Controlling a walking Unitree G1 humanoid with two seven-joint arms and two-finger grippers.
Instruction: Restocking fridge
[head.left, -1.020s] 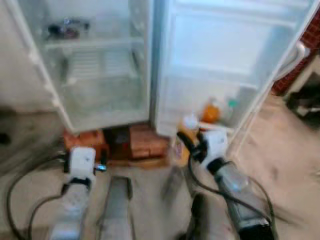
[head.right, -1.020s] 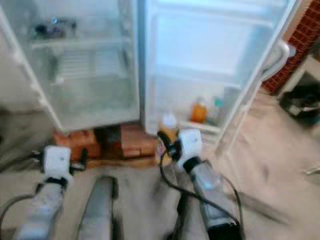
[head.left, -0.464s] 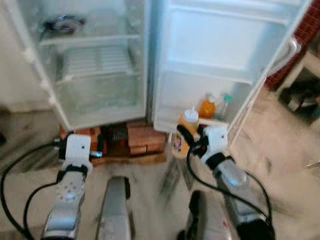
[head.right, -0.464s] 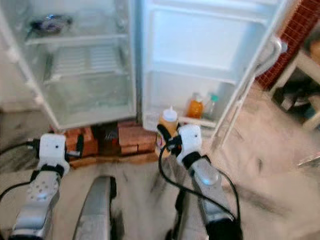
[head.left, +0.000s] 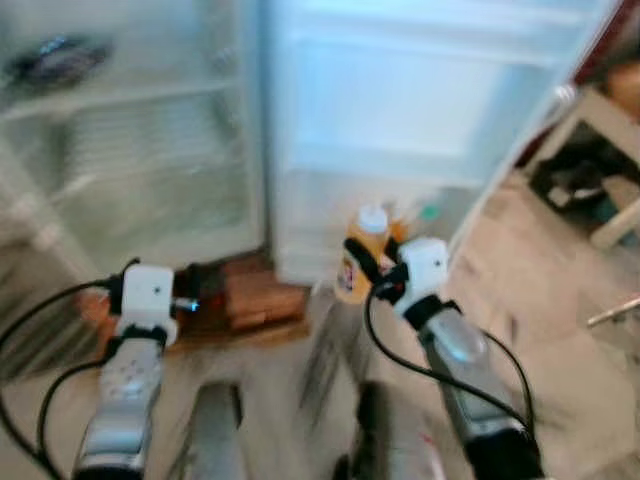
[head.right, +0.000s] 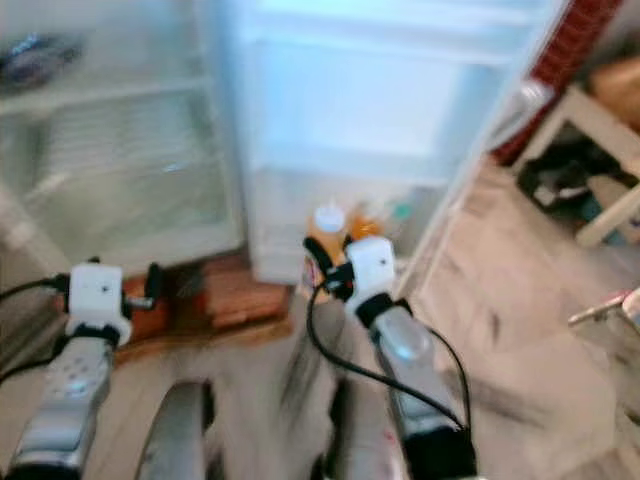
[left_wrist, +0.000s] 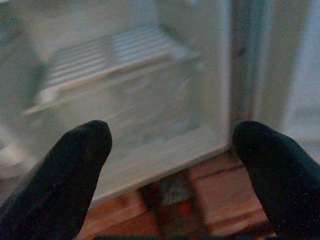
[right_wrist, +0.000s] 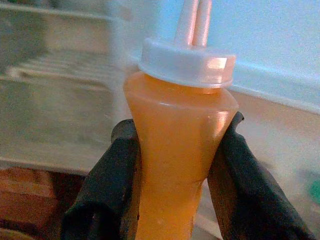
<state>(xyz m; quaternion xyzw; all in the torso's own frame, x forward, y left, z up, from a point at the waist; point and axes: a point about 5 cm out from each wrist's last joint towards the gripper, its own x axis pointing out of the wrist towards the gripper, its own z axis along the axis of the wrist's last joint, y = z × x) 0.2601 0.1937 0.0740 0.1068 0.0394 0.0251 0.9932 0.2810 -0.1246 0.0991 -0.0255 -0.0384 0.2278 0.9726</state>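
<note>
While left tool gapes empty, right tool clamps orange sauce bottle before open fridge.

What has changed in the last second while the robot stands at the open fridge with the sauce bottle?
Mostly the camera has swung, so the fridge sits further left in the eye views. The right gripper stays shut on the orange sauce bottle, carried a little nearer the door shelf. The left gripper stays open, holding nothing, facing the fridge's lower shelves. Nothing was let go.

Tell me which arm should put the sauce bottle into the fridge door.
Right. The right gripper already clamps the sauce bottle close to the fridge door. The left gripper is open, facing the shelves.
</note>
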